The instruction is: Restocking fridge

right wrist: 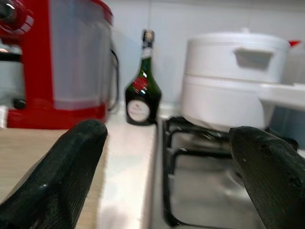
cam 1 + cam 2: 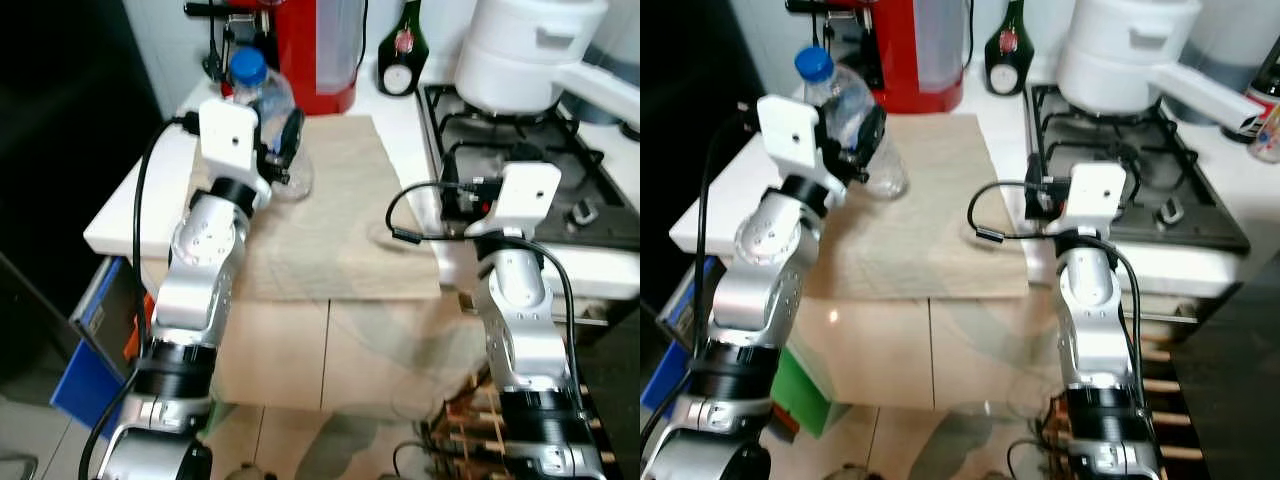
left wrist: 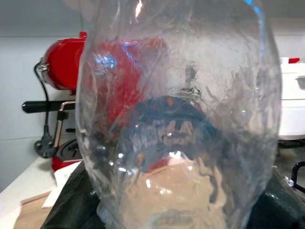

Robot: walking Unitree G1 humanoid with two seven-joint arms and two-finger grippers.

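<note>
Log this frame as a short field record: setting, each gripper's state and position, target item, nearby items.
setting: kitchen counter with a wooden board beside a gas stove
left gripper: closed around the clear water bottle, which is held tilted above the board
bottle: blue cap, transparent, close up in the left wrist view
right gripper: open, holding nothing, held over the counter edge by the stove
nearby: red appliance, dark green bottle, white pot on the stove

Clear bottle [image 2: 268, 120] with blue cap [image 2: 247, 66], red appliance [image 2: 318, 50]
</note>
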